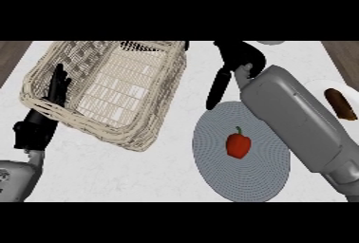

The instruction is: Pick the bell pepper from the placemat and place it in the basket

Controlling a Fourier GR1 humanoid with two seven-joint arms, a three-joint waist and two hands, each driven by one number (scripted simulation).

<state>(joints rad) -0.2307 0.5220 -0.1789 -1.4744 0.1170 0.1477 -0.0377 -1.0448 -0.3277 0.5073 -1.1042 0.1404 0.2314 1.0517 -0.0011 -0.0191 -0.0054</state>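
Observation:
A red bell pepper (238,145) with a green stem lies near the middle of a round grey placemat (238,178) at the right of the counter. A pale wicker basket (49,107) stands tilted at the upper left, with nothing showing inside. My right hand (238,58) hangs beyond the placemat's far edge, above and apart from the pepper, fingers relaxed and pointing down-left, holding nothing. Its grey forearm crosses the mat's right side. My left hand (56,90) rests open with fingers up at the basket's left rim.
A white plate (319,88) with a dark brown item (339,104) on it sits at the right edge, partly hidden by my right forearm. Part of a white object (270,42) shows at the top. Wooden strips border the white marbled counter at both upper corners.

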